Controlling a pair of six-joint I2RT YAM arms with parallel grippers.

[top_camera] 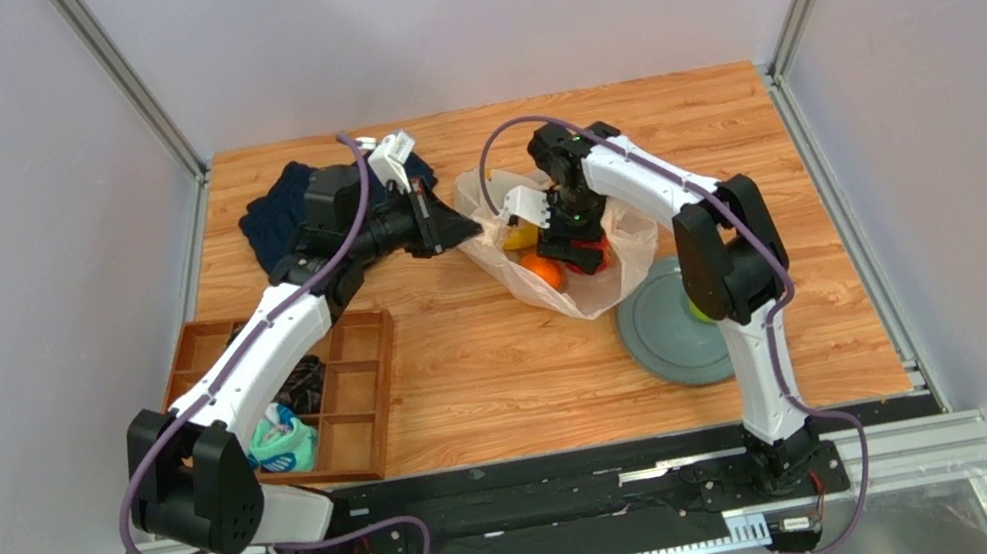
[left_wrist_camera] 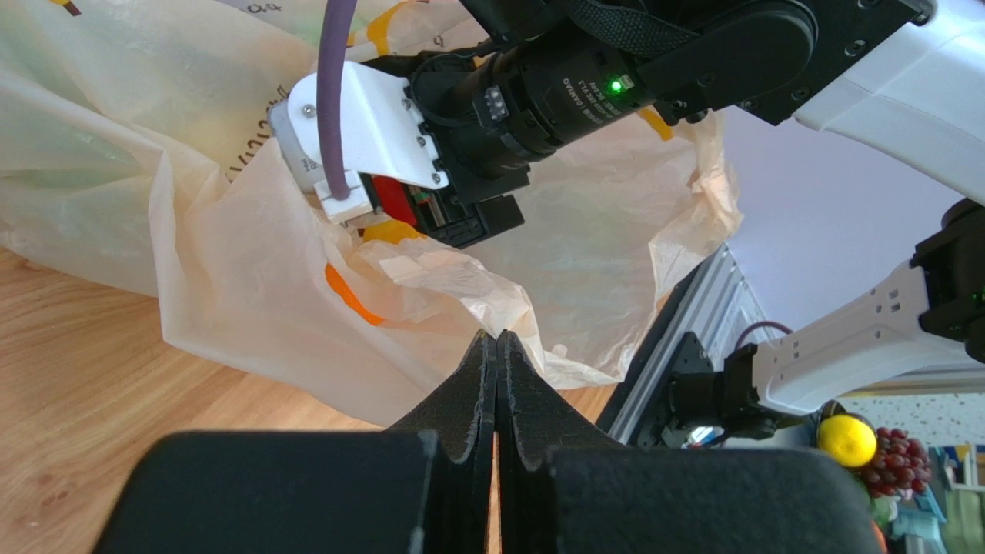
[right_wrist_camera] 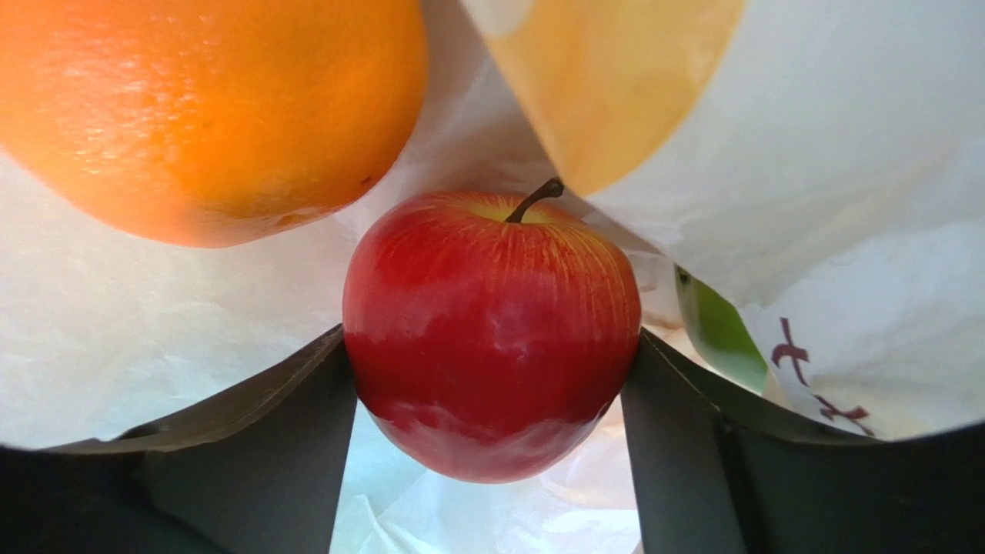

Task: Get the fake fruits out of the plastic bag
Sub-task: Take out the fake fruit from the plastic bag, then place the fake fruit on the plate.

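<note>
The plastic bag [top_camera: 593,287] lies mid-table with its mouth open. My left gripper [top_camera: 464,228] is shut on the bag's left rim and pinches the thin film between its tips in the left wrist view [left_wrist_camera: 497,337]. My right gripper [top_camera: 579,256] reaches down into the bag. In the right wrist view it [right_wrist_camera: 491,358] is shut on the red apple [right_wrist_camera: 491,329], with both fingers touching its sides. An orange [right_wrist_camera: 208,104], a yellow banana [right_wrist_camera: 613,69] and a bit of a green apple [right_wrist_camera: 719,332] lie around it inside the bag. The orange [top_camera: 542,272] shows from above.
A grey round plate [top_camera: 663,339] with a green fruit [top_camera: 698,310] lies right of the bag. A wooden compartment tray [top_camera: 357,377] holding a crumpled teal-and-white bundle [top_camera: 282,444] stands at the left. A dark navy cloth [top_camera: 278,212] lies at the back left.
</note>
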